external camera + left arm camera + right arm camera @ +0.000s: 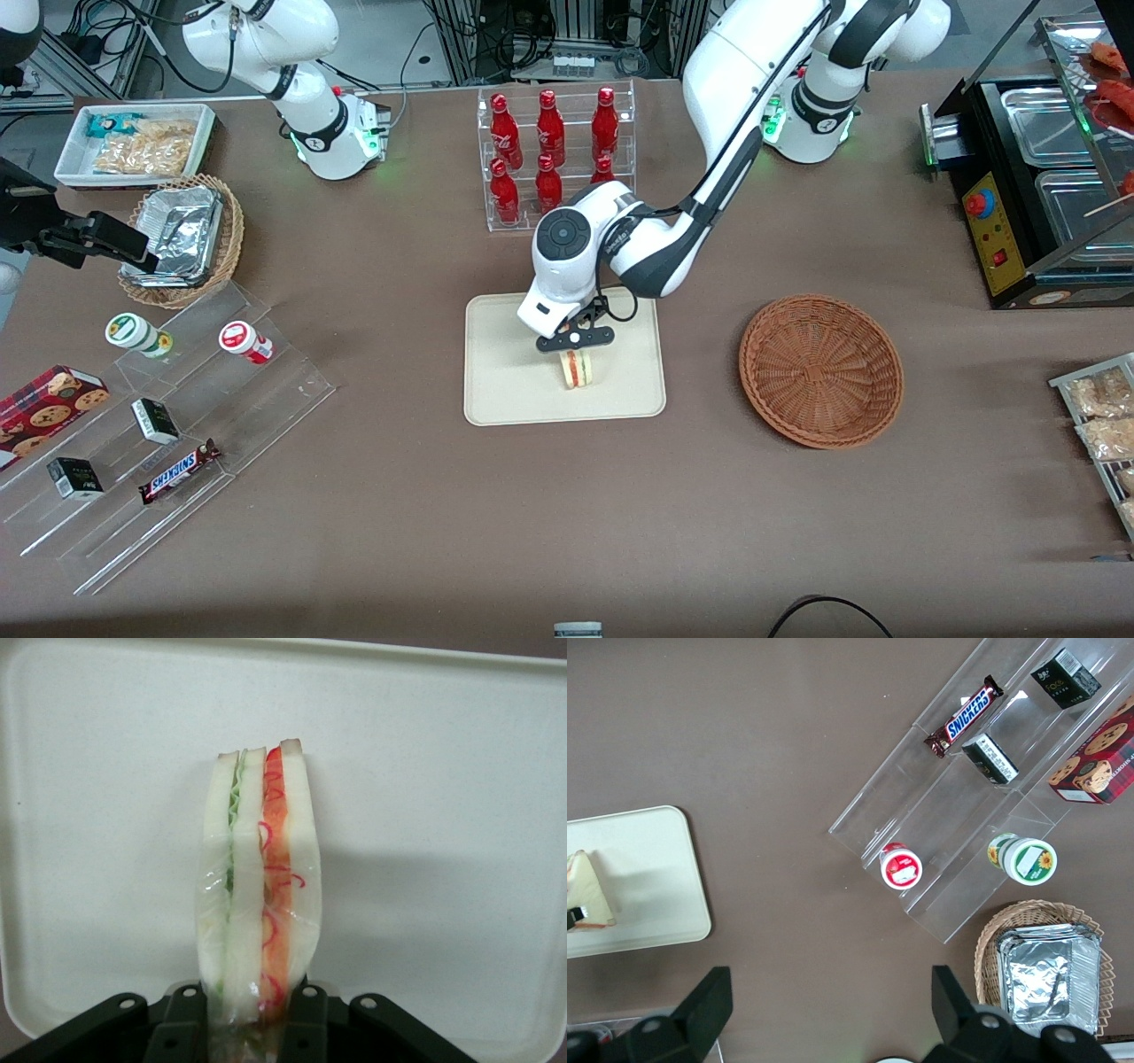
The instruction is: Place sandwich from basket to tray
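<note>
The claw (577,347) is gripping the sandwich (577,369) by one end, its black fingers (182,1028) pressing the bread from both sides. Whether the sandwich is resting on the tray (505,390) or hanging just above it is hard to make out; in the right wrist view it is being cut off at the edge. The basket (821,369) is sitting empty on the brown surface (567,514), toward the working arm's end. Red bottles (549,151) are standing in a clear rack farther from the front camera than the tray.

Brown table (567,532) carries tray (505,390), basket (821,369), bottle rack (558,159), stepped shelf (177,443).
</note>
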Robot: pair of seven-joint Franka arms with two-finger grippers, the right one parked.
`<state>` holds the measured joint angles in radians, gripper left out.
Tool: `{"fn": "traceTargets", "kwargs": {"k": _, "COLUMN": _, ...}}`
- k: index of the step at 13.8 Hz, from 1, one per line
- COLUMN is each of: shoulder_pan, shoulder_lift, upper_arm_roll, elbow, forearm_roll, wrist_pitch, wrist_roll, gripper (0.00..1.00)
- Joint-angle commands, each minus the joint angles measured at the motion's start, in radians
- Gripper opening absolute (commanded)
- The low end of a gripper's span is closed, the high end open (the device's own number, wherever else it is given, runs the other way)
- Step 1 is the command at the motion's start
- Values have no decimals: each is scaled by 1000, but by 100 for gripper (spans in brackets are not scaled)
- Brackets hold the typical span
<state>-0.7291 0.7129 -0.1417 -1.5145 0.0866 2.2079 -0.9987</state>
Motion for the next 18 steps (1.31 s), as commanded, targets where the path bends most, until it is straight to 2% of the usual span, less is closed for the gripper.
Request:
{"fn": "traceTargets", "kwargs": {"k": 1, "shoulder_pan": -30, "shoulder_lift": 25, "upper_arm_roll": 11, "elbow": 13, "forearm_roll": 28, "wrist_pitch": 33, "wrist_roll": 6, "gripper": 35}}
{"fn": "traceTargets", "kwargs": {"k": 2, "shoulder_pan": -32, "shoulder_lift": 30, "upper_arm_roll": 11, "elbow": 13, "forearm_roll": 30, "wrist_pitch": 51, "wrist_roll": -6, "gripper": 58}}
{"fn": "traceTargets", "kwargs": {"k": 3, "shoulder_pan": -33, "shoulder_lift": 28, "upper_arm_roll": 11, "elbow": 11, "forearm_roll": 32, "wrist_pitch": 62, "wrist_roll": -5, "gripper": 100}}
{"fn": "traceTargets", "kwargs": {"k": 8, "shoulder_pan": -17, "shoulder_lift": -80, "upper_arm_roll": 17, "elbow": -19, "forearm_roll": 22, "wrist_pitch": 18, "wrist_roll": -14, "gripper": 100}}
{"fn": "traceTargets", "kwargs": {"k": 12, "shoulder_pan": 43, "shoulder_lift": -271, "upper_arm_roll": 17, "elbow": -50, "forearm_roll": 12, "wrist_pitch": -217, "wrist_roll": -14, "gripper": 100}}
{"fn": "traceTargets", "kwargs": {"k": 15, "shoulder_pan": 135, "shoulder_lift": -416, "upper_arm_roll": 17, "elbow": -81, "forearm_roll": 13, "wrist_pitch": -433, "wrist_roll": -5, "gripper": 100}}
{"fn": "traceTargets", "kwargs": {"k": 18, "shoulder_pan": 236, "shoulder_lift": -550, "upper_arm_roll": 19, "elbow": -162, "forearm_roll": 21, "wrist_pitch": -487, "wrist_roll": 9, "gripper": 100}}
